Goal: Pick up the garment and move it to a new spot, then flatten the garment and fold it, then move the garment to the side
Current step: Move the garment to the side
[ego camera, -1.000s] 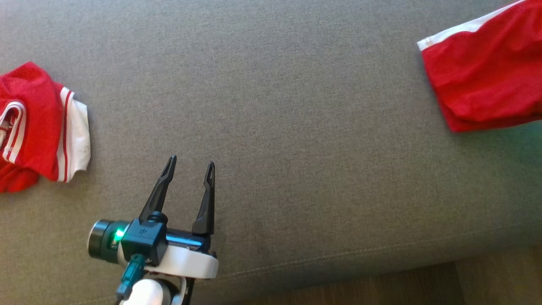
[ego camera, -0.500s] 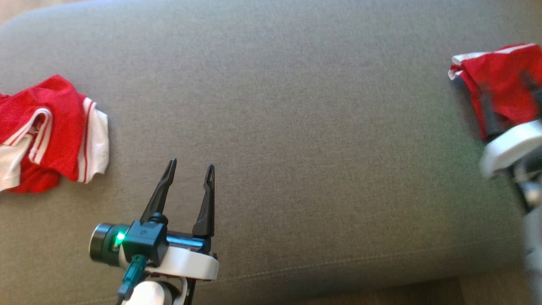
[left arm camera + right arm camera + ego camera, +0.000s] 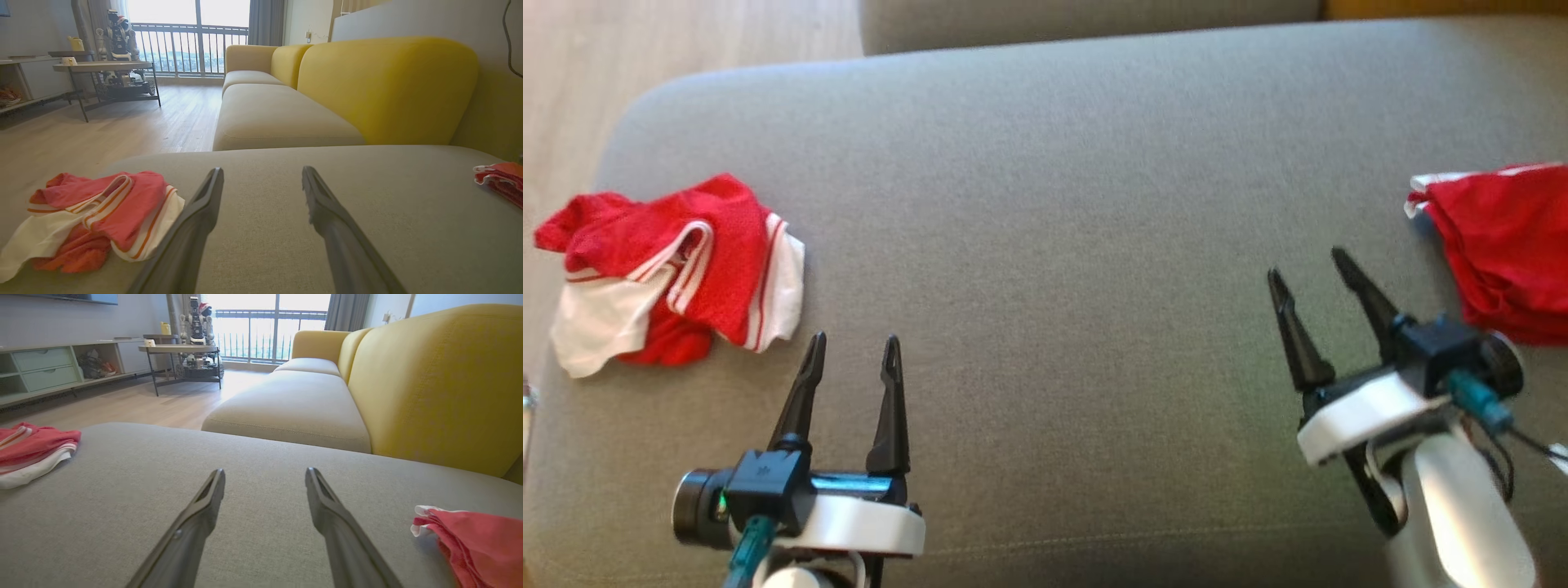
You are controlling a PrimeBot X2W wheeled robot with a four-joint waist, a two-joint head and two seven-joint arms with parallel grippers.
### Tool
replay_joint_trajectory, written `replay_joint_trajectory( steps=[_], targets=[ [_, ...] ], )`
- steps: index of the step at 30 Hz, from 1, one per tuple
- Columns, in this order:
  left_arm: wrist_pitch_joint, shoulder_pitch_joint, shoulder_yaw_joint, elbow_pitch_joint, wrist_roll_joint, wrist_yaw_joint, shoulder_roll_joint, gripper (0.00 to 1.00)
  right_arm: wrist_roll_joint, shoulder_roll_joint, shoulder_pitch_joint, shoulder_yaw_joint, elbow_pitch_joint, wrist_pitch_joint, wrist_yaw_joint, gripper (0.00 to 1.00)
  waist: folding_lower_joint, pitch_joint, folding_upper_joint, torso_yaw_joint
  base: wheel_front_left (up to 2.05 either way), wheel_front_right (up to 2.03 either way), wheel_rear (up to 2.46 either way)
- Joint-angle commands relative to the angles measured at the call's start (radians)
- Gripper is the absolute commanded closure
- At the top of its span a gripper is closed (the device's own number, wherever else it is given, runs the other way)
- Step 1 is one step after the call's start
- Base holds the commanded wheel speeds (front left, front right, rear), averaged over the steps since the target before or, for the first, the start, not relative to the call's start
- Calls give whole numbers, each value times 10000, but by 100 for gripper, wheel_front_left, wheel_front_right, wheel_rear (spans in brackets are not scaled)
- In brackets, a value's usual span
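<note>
A folded red garment with a white edge lies at the right end of the grey cushion; it also shows in the right wrist view and left wrist view. My right gripper is open and empty, hovering just left of it without touching; its fingers point over bare cushion. A crumpled red and white garment lies at the cushion's left end. Lower left, my left gripper stands open and empty, to the right of that heap.
The cushion's rounded left edge drops to wooden floor. A yellow sofa stands behind the cushion. Farther off are a low table and a shelf unit.
The head camera has tilted, shifting the whole picture. My right gripper has opened, let go of the folded red garment and drawn back to its left. The left gripper stays open.
</note>
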Motion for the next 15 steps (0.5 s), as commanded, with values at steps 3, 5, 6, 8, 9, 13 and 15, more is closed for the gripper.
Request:
replay_joint_trajectory(
  steps=[3, 5, 6, 8, 9, 13, 15],
  targets=[
    [-51, 98, 438, -526, 149, 14, -49, 0, 84, 181, 313, -71, -785, -177, -4, 0, 1, -471, 0, 178, 0, 0, 0],
    [-51, 279, 523, -560, 152, 21, -52, 0, 539, 192, 672, -46, -1176, -180, -4, 0, 1, -626, 0, 166, 0, 0, 0],
    [-51, 358, 572, -609, 111, 9, -55, 0, 756, 194, 853, -56, -1368, -181, -4, 0, 1, -689, 0, 148, 0, 0, 0],
    [-51, 442, 617, -640, 44, -14, -57, 0, 873, 195, 1043, -73, -1528, -181, -4, 0, 1, -759, 0, 131, 0, 0, 0],
    [-51, 521, 650, -661, 9, -42, -60, 0, 903, 196, 1228, -66, -1658, -182, -4, 0, 1, -828, 0, 116, 0, 0, 0],
    [-51, 834, 824, -638, -71, -124, -67, 0, 724, 198, 1872, 5, -2000, -183, -4, 0, 1, -1100, 0, 21, 0, 0, 0],
    [-51, 952, 920, -665, -19, -156, -69, 0, 434, 198, 2104, 15, -2107, -183, -4, 0, 1, -1200, 0, -15, 0, 0, 0]
  ],
)
